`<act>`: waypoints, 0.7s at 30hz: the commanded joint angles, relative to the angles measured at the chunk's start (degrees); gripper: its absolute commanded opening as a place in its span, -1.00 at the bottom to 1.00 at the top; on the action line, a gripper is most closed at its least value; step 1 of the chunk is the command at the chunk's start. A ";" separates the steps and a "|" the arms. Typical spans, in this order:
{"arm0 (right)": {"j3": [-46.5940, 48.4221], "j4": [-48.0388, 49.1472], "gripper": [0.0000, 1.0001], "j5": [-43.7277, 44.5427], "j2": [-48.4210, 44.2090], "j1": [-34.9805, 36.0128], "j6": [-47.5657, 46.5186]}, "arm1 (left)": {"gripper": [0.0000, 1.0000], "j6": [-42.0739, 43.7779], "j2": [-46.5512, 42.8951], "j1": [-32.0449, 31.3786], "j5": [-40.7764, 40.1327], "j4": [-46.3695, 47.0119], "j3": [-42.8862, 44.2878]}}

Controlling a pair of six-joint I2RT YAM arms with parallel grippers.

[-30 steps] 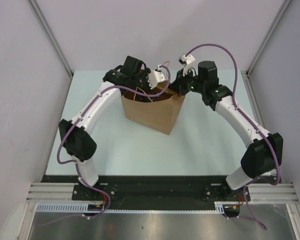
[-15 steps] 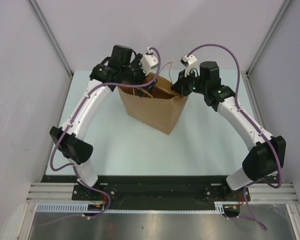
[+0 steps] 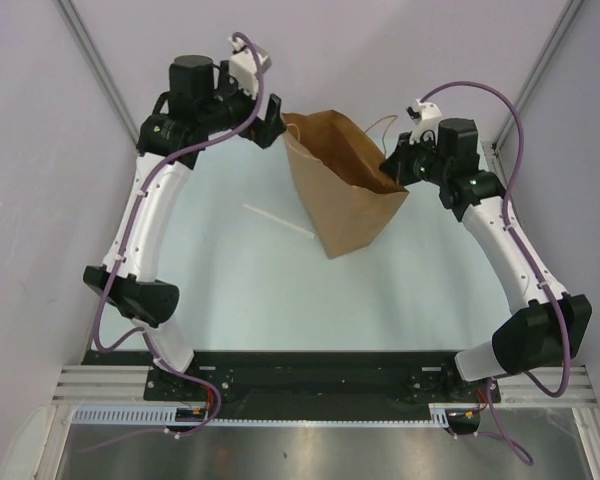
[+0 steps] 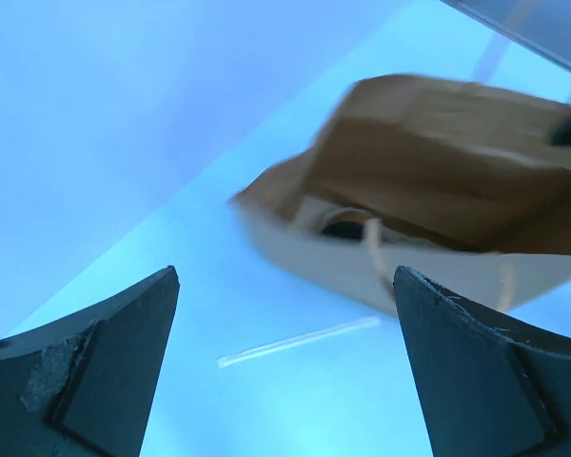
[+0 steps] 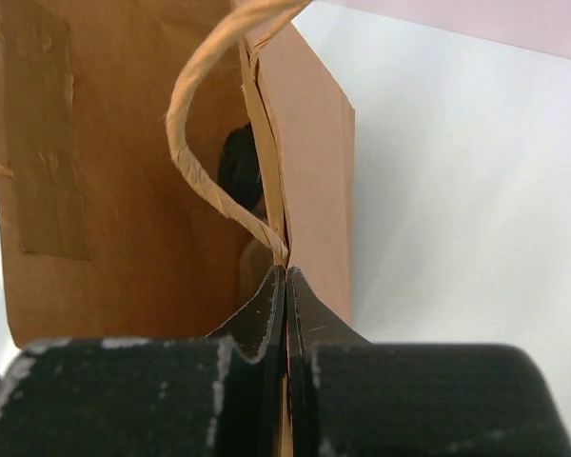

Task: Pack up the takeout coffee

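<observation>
Black and round, the lid of the takeout coffee point(image 4: 344, 227) shows low inside the paper bag point(image 3: 348, 196). In the left wrist view it is seen through the bag's open mouth. In the right wrist view it is only a dark shape point(image 5: 239, 168) beyond the inner wall, and little of the cup's tan body can be made out in either. From above the coffee is hidden by the bag's sides.

The brown bag point(image 4: 428, 181) sits tilted on the far half of the bench point(image 3: 230, 290), a little right of the middle. Its mouth leans toward the far left corner and its base points toward the near edge. Whether the base rests fully on the surface cannot be told. A twine handle point(image 5: 206, 157) loops up from the rim.

The right gripper point(image 3: 394, 174) is at the bag's right-hand rim, its jaws pressed together on the paper edge point(image 5: 285, 290) just below where the handle is fixed.

The left gripper point(image 3: 271, 117) hangs above the far left part of the bench, just beside the bag's mouth but apart from it. Its jaws are spread wide with nothing between them point(image 4: 285, 276).

A thin white stick point(image 3: 278, 221) lies flat on the bench left of the bag, well apart from both arms.
</observation>
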 commanded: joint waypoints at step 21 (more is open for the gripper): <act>-1.20 -3.27 -1.00 10.75 -3.79 -5.10 12.50 | 0.66 -30.49 7.13 7.31 -23.97 12.11 -24.54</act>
